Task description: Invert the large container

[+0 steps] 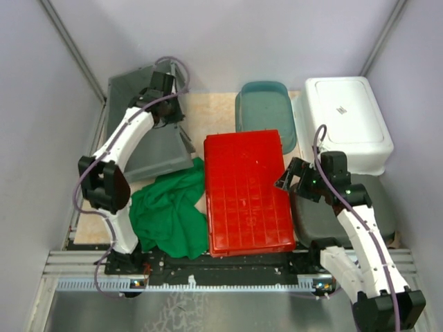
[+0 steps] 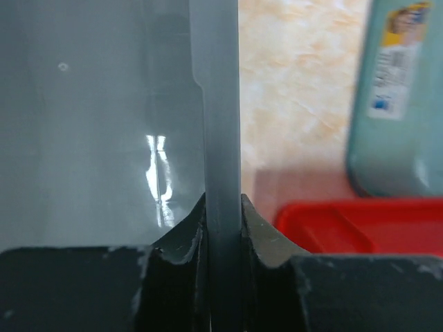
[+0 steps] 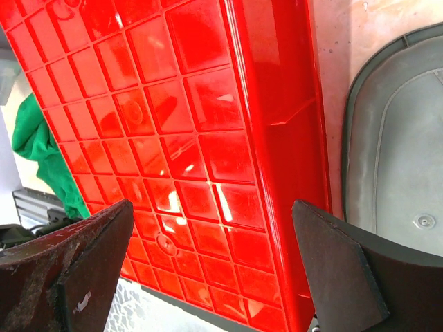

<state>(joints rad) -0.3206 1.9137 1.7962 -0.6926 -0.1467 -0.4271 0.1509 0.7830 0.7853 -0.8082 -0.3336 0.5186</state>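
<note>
Gripping the thin wall of the large grey container (image 1: 156, 152) at the far left of the surface (image 1: 211, 114), the left pincer (image 1: 168, 117) is clenched on it. In the left wrist view the fingers (image 2: 183, 238) press flat on both sides of that wall (image 2: 221, 104). From above the container looks tipped, with one side raised rather than sitting flat, though its exact angle is hard to read.

The step in hand looks like the roll-over itself. To do it well, the clamp should stay firm, since the plastic is glossy and could slide out between the pads. The wrist should swing in an arc around the container's resting edge rather than lift straight up, so the far edge acts as a hinge. The green cloth (image 1: 169, 207) and the red crate (image 1: 246, 194) lie just beside it on the near and right sides, so tipping toward open surface avoids a snag. Letting go is best left until the rim lies flat.

The right pincer (image 1: 294, 181) is released, jaws spread wide above the crate's ribbed underside (image 3: 173, 104), holding nothing. It hangs between the crate and a dark grey tub (image 1: 381, 207), well apart from the work. A teal container (image 1: 266, 104) and a white one (image 1: 346, 117) sit at the far right.
</note>
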